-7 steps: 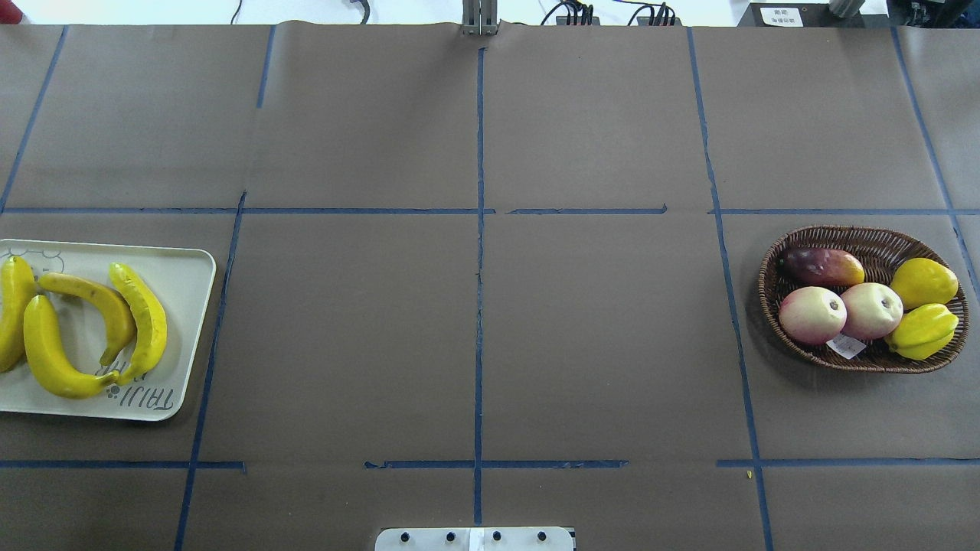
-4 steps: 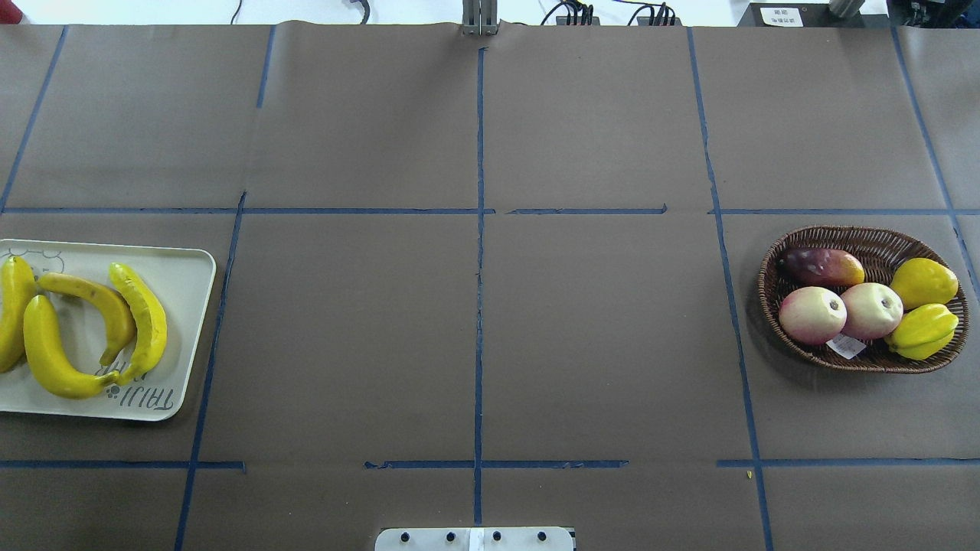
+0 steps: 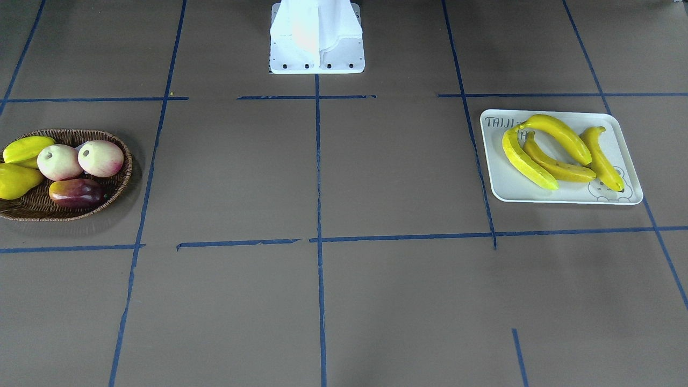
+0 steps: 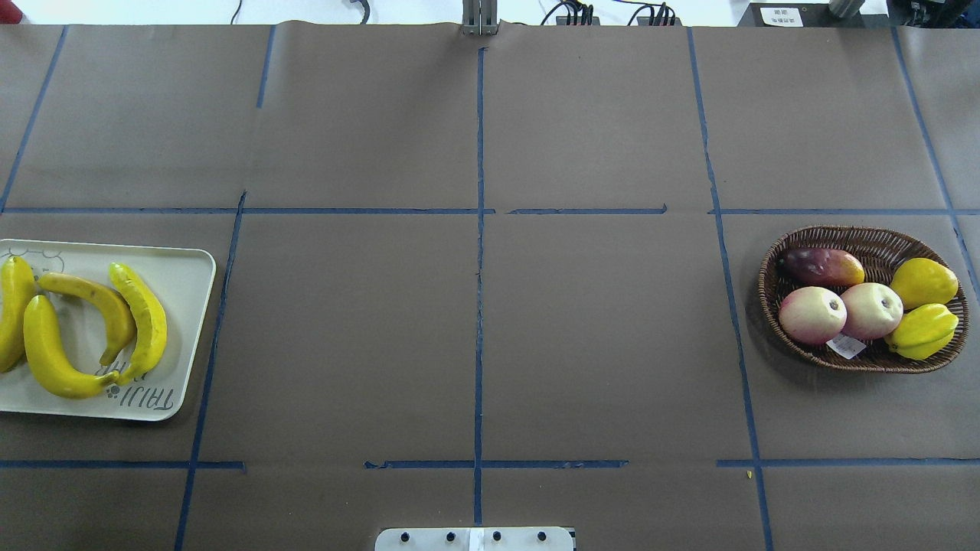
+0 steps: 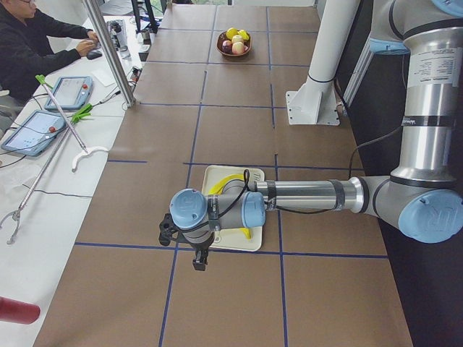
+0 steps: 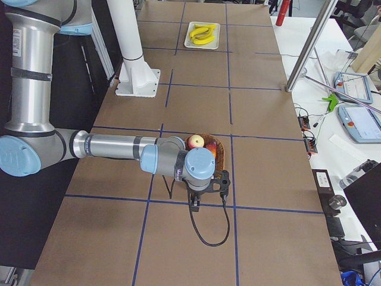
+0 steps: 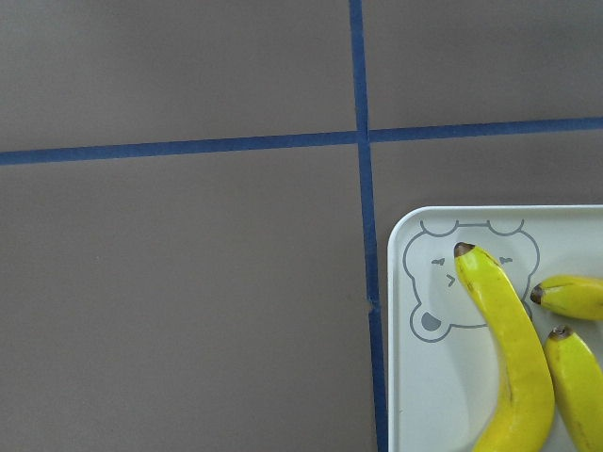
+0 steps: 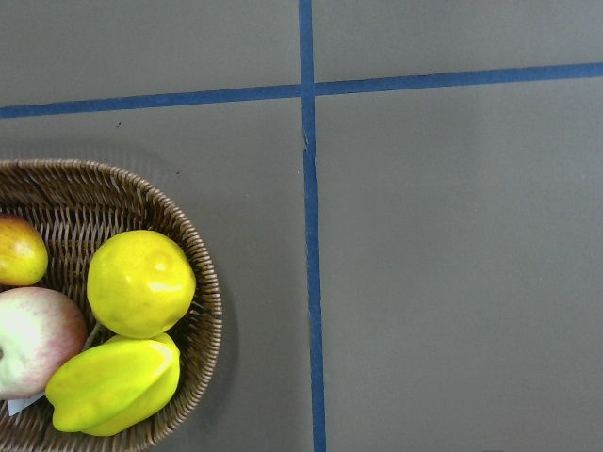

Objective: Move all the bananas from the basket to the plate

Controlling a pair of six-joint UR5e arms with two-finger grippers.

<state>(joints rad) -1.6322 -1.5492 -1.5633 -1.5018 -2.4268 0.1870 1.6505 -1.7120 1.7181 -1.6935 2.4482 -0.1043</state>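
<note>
Four yellow bananas [image 4: 53, 360] lie together on the white plate [image 4: 187, 275] at the table's left; they also show in the front view [image 3: 559, 153] on the plate [image 3: 505, 188]. The left wrist view shows the plate's bear corner [image 7: 415, 377] and three banana tips [image 7: 509, 358]. The wicker basket [image 4: 865, 231] at the right holds no bananas. My left gripper [image 5: 197, 256] hangs beside the plate [image 5: 217, 173]; my right gripper [image 6: 195, 204] hangs beside the basket [image 6: 219, 154]. I cannot tell whether either is open or shut.
The basket [image 3: 64, 215] holds two pink-white apples [image 4: 842, 312], a dark red mango [image 4: 821, 266], a yellow pear [image 4: 922, 282] and a starfruit [image 4: 922, 330]. The robot's base plate [image 4: 475, 539] sits at the near edge. An operator [image 5: 36, 43] sits at a side desk.
</note>
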